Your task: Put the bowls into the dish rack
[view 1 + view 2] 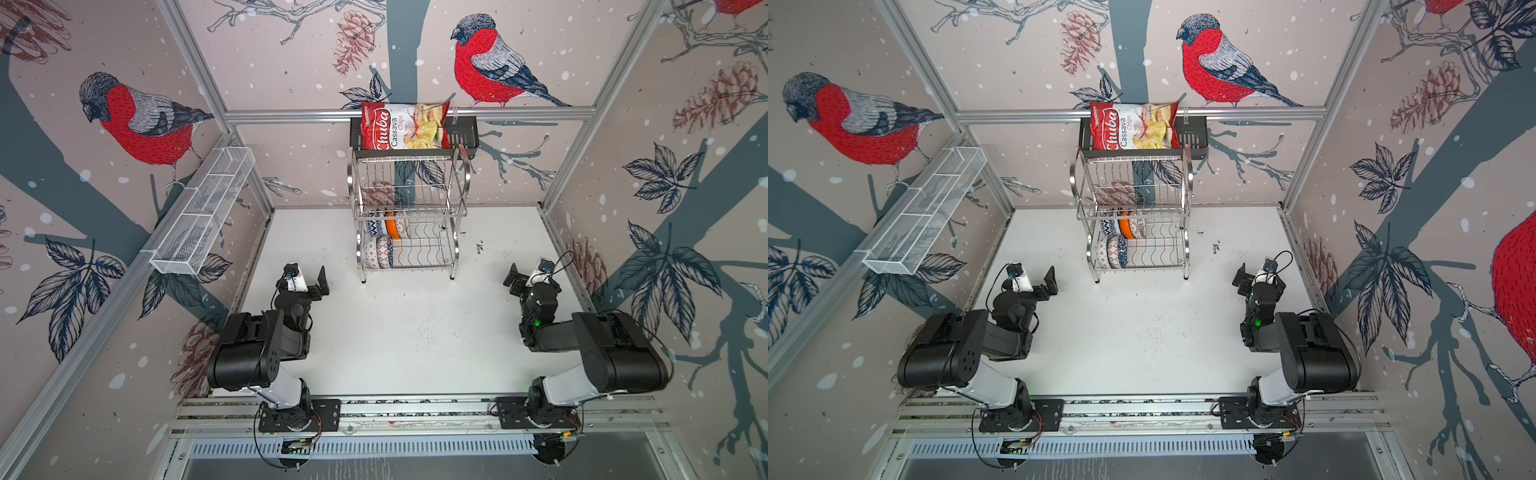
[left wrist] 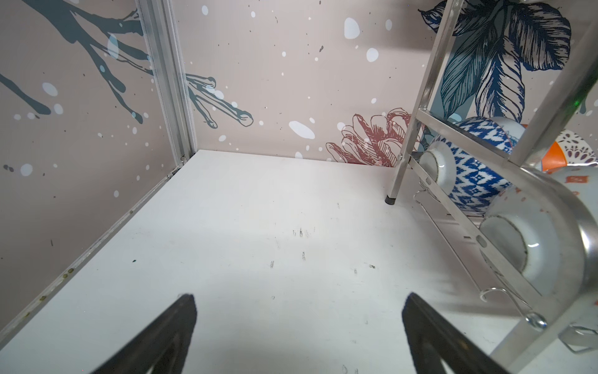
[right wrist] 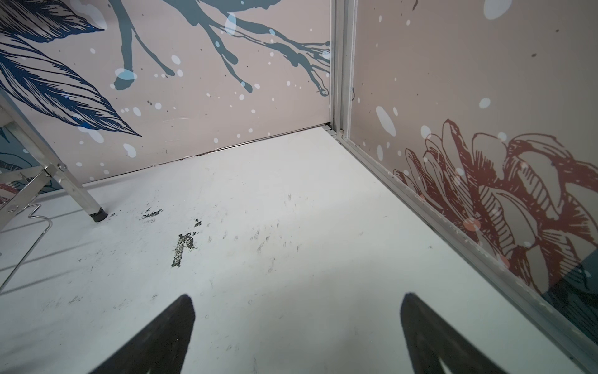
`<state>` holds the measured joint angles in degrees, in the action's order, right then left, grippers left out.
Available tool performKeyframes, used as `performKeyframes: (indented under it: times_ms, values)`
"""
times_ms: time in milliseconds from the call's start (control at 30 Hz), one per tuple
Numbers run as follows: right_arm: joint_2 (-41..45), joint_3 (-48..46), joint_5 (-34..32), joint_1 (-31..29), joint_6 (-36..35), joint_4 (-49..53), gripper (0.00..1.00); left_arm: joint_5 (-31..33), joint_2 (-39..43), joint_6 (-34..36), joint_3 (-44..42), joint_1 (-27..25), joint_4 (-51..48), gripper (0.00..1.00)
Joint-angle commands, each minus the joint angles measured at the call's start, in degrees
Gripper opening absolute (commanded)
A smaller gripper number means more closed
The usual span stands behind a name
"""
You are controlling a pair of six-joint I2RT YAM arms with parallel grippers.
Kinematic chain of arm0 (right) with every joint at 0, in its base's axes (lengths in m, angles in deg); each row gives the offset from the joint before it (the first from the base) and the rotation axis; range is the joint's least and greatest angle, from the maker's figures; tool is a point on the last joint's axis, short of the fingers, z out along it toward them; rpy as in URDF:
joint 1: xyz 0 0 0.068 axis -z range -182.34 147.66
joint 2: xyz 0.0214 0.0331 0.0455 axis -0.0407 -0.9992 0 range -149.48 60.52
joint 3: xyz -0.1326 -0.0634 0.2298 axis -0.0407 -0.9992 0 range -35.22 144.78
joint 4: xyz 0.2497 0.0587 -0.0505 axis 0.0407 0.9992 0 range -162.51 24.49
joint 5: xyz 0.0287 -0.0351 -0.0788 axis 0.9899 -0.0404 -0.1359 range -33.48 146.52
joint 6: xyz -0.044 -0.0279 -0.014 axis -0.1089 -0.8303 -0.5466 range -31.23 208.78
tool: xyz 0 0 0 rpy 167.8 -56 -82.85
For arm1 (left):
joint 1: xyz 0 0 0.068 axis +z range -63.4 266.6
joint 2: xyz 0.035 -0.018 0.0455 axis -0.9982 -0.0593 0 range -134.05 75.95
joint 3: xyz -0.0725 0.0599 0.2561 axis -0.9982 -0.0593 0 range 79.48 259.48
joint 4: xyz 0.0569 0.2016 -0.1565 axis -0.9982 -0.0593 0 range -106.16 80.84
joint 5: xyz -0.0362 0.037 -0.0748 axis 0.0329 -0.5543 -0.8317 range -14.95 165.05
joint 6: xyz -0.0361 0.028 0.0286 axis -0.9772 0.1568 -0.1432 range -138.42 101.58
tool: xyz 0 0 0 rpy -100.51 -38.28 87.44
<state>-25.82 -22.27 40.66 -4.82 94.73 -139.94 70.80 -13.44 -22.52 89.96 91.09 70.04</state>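
Note:
The steel dish rack [image 1: 465,183] [image 1: 1188,178] stands at the back middle of the white table in both top views. Several bowls stand on edge in the left part of its lower tier: a blue-and-white patterned bowl [image 1: 375,227] [image 2: 469,171], an orange-and-white patterned bowl [image 1: 392,227] [image 2: 555,157], and a white bowl with orange-red marks [image 1: 376,253] [image 2: 530,246]. The upper tier holds nothing. My left gripper [image 1: 323,282] [image 2: 299,296] is open and empty, low over the table left of the rack. My right gripper [image 1: 512,278] [image 3: 296,296] is open and empty to the right of it.
A bag of cassava chips [image 1: 401,126] lies in a black shelf [image 1: 465,133] on the back wall above the rack. A long white mesh basket [image 1: 203,212] hangs on the left wall. A rack leg [image 3: 64,181] and dark scuffs [image 3: 184,246] lie ahead of my right gripper.

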Motion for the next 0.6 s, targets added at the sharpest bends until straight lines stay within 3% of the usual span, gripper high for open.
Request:
performKeyframes:
  times_ms: [0, 567]
  values:
    - [0.3, 0.0, 0.4, 0.0, -0.4, -2.3, 0.99, 0.3, 0.2, 0.5, 0.2, 0.0, 0.4, 0.99]
    - [0.4, 0.1, 2.2, 0.7, -0.2, -2.0, 0.99, 0.5, 0.3, 0.6, 0.2, 0.0, 0.3, 0.99]
